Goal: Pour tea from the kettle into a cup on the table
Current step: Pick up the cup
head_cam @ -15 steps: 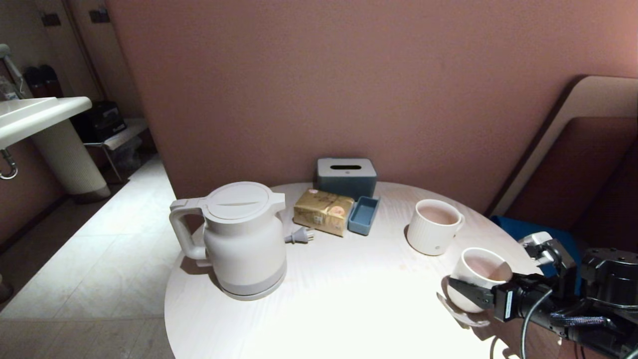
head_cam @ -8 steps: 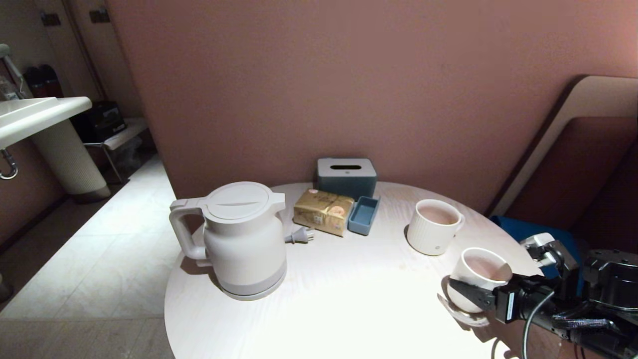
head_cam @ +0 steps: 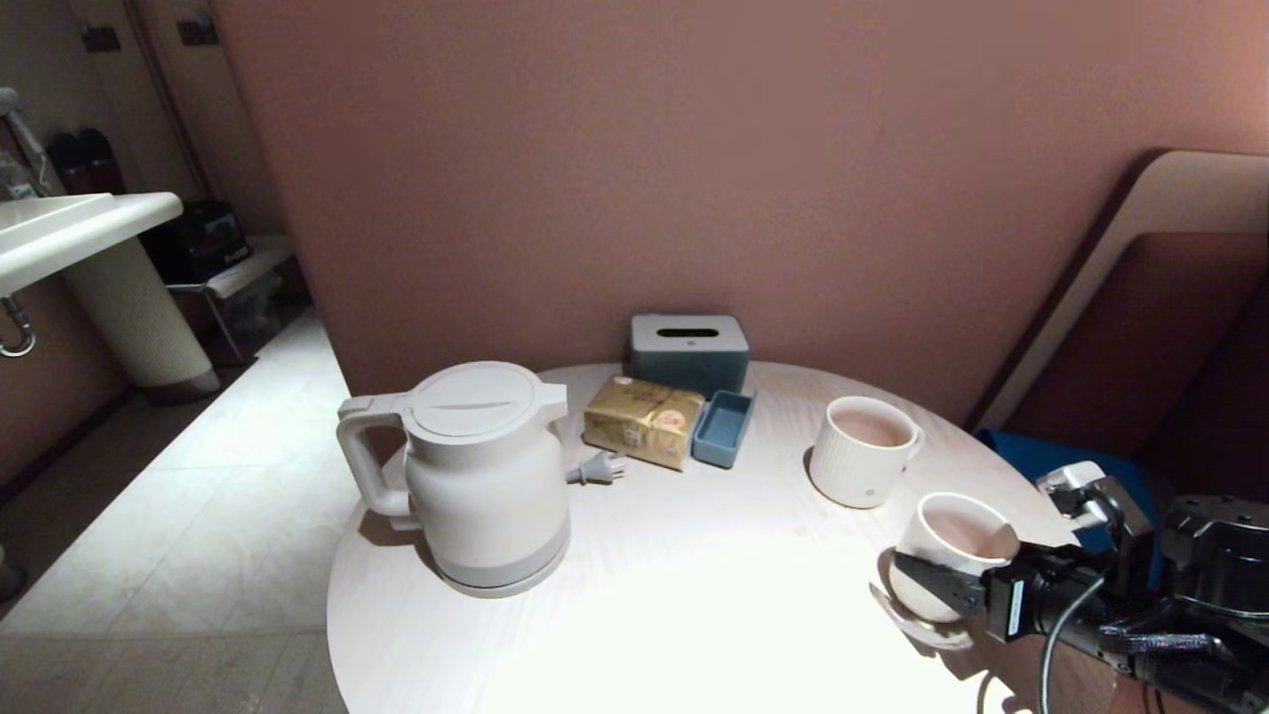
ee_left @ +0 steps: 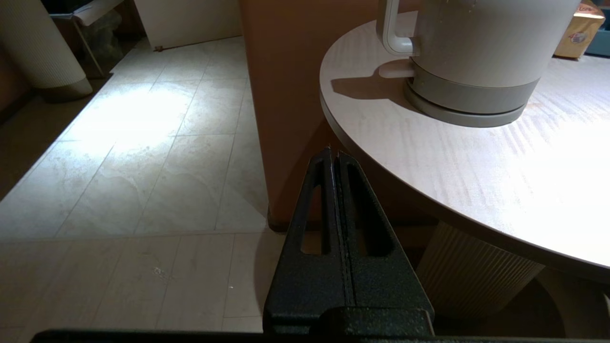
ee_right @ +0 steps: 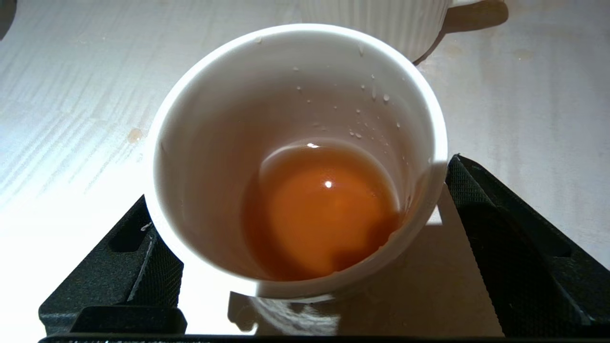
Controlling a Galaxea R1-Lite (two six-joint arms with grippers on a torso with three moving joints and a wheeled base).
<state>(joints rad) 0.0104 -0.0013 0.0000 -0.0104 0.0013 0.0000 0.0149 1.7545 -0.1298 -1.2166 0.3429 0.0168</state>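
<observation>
The right gripper [ee_right: 305, 228] stands wide, its fingers [ee_right: 500, 238] flanking the cup [ee_right: 295, 157] at the table's [head_cam: 694, 595] right edge without clearly clamping it. Tea [ee_right: 324, 205] covers the cup's bottom, so pouring looks done or partly done. The kettle [head_cam: 486, 476] stands upright, well apart to the left. The left gripper [ee_left: 335, 157] hangs shut beside the table.

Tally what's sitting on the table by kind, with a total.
Kettle: 1
Cup: 1
Mug: 1
Tissue box: 1
Yellow packet: 1
Blue tray: 1
Total: 6
</observation>
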